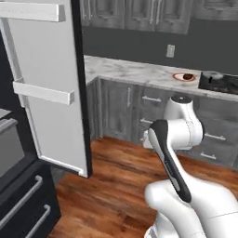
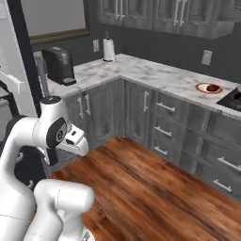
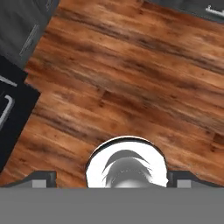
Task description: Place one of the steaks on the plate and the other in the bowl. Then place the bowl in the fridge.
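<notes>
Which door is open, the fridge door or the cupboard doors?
The fridge door is open: it swings out over the wooden floor, showing its white inside with shelf bars. The grey cupboard doors under the counter are all shut flat.

Reddish-brown plank floor (image 2: 155,188) runs across the room, its grain streaked dark. Grey wood cabinets (image 2: 141,117) with bar handles wrap the corner beneath a pale marble countertop (image 2: 155,75). On it near the corner stands a white paper-towel roll (image 2: 108,49), a dark coffee machine (image 2: 59,65) further along. A wall outlet (image 1: 170,50) sits above the countertop, a black cooktop (image 1: 218,82) at the edge.
</notes>
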Controlling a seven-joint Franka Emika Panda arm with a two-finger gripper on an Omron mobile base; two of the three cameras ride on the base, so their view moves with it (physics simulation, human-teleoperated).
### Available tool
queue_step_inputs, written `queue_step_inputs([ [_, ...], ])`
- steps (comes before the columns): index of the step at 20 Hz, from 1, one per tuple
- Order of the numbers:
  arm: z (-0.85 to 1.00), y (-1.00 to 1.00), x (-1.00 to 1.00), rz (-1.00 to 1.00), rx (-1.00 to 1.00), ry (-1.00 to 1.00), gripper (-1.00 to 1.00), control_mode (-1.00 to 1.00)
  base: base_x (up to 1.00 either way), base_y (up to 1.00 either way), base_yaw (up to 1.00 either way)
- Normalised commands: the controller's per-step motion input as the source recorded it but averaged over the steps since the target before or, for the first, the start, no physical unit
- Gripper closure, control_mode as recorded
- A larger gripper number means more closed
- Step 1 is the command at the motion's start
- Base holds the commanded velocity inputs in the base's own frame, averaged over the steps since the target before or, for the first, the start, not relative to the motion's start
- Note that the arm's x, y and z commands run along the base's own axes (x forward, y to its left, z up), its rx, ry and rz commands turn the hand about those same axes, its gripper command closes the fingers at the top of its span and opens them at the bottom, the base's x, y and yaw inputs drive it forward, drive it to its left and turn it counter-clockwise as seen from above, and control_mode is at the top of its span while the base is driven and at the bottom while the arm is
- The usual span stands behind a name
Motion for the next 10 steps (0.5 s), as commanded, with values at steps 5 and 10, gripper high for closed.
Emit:
queue_step_inputs([
  [5, 0.00, 0.00, 0.00, 0.00, 0.00, 0.00, -1.00, 1.00, 0.04, -0.58, -0.86],
  [10, 0.00, 0.00, 0.00, 0.00, 0.00, 0.00, -1.00, 1.00, 0.24, -0.60, -0.77],
])
